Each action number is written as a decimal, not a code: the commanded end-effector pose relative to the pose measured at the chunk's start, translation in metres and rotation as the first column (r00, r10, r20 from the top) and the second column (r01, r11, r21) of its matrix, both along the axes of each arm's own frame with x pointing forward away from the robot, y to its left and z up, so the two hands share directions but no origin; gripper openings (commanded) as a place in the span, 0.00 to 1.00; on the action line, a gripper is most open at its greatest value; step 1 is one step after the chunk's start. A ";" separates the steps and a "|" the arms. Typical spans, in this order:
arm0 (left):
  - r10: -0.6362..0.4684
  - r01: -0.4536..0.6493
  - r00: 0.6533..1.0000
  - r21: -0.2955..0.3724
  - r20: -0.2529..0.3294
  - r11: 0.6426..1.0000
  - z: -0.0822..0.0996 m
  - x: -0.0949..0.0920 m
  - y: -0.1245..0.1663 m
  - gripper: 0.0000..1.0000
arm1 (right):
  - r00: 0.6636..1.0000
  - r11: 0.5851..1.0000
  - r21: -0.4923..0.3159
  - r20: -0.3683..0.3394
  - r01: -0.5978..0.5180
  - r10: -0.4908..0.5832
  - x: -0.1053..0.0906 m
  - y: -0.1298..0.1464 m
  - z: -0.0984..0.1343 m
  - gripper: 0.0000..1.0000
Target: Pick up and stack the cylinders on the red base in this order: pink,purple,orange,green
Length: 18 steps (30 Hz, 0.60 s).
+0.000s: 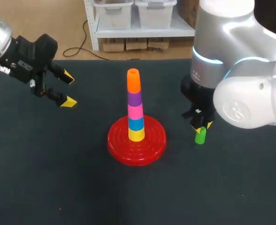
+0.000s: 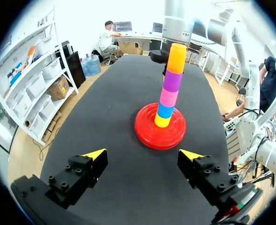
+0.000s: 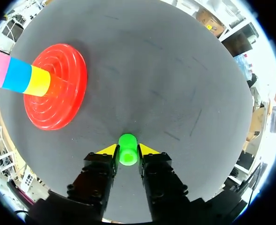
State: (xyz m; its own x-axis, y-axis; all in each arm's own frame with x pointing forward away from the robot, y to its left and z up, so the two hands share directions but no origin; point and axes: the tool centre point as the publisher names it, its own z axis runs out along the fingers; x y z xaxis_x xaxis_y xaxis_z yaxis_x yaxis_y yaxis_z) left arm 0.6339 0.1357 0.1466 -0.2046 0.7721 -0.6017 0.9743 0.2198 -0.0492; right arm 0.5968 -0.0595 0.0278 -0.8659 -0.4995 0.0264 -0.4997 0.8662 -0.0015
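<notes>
One piece remains unstacked: the green cylinder (image 1: pixel 200 136), on the counter (image 1: pixel 58 178), gripped by the right end effector (image 3: pixel 127 150), apparently for lifting. The left end effector (image 2: pixel 143 154) gapes wide, red base (image 2: pixel 147 133) ahead of it, likely leaving room.

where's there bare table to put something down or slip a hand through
The near strip of table in front of the red base is bare, as is the stretch between the base and the left arm. It is tight on the other side: the right arm has its jaws around the green cylinder close beside the base.
</notes>
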 end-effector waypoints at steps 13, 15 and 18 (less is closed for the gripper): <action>0.000 0.000 1.000 0.003 -0.002 1.000 0.000 0.000 0.000 1.00 | 0.998 0.998 0.049 0.040 -0.050 0.048 0.009 0.017 0.105 0.00; 0.000 0.000 1.000 0.003 -0.002 1.000 0.000 0.000 0.000 1.00 | 0.995 0.995 0.074 0.076 -0.070 0.064 0.008 0.021 0.130 0.00; 0.000 0.000 1.000 0.003 -0.002 1.000 0.000 0.000 0.000 1.00 | 0.991 0.991 0.090 0.103 -0.097 0.087 0.006 0.028 0.163 0.00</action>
